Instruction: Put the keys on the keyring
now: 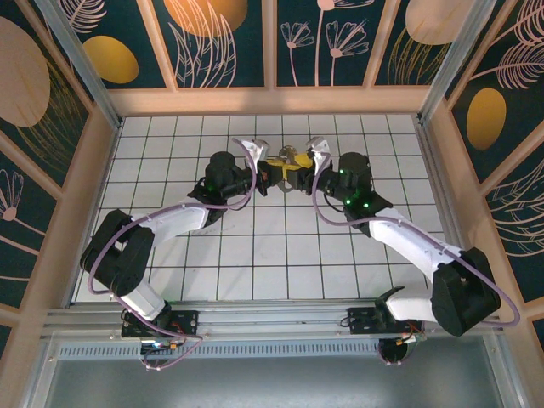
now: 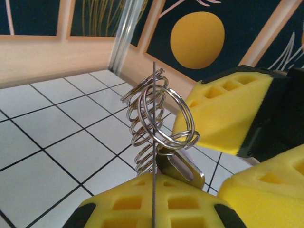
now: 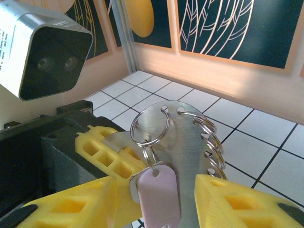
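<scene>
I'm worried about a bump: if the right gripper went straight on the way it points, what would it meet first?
The right gripper would most likely meet the lilac key first, hanging between its open jaws; the metal plate stands just behind. Depth is hard to judge.

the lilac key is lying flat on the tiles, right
No: the lilac key isn't lying on the tiles; it hangs from a ring on the plate, as the right wrist view shows.
</scene>
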Action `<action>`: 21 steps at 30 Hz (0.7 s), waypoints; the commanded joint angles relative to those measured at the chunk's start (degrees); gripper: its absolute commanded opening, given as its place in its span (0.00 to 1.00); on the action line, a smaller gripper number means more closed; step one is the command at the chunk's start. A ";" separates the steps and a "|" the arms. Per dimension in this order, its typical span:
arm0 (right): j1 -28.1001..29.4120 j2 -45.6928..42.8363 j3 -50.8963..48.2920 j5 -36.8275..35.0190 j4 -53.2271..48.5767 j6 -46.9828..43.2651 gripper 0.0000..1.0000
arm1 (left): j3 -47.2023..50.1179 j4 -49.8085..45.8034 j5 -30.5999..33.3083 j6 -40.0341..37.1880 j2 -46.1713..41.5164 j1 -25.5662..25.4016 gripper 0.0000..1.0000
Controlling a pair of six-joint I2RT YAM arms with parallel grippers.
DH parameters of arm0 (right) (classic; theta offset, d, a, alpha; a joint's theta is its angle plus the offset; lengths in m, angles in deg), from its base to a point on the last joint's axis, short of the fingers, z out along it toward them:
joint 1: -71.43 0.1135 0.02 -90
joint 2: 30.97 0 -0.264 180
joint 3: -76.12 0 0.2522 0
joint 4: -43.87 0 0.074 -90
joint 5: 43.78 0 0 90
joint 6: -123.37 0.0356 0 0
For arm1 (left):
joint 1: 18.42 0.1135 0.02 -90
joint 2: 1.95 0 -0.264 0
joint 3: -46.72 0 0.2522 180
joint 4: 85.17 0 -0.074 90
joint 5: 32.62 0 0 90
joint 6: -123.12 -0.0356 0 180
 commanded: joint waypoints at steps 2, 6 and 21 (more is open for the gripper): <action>0.24 2.53 4.34 -3.93 -0.78 -1.47 0.40 | -2.18 1.05 -2.60 -0.45 0.41 -1.04 0.00; -0.76 2.65 5.37 -4.64 -0.31 -0.64 0.36 | -2.12 0.79 -2.71 -0.64 0.44 -1.05 0.00; -6.47 0.30 3.77 4.19 6.02 6.86 0.36 | -2.12 0.11 -3.41 -1.12 0.62 -1.09 0.00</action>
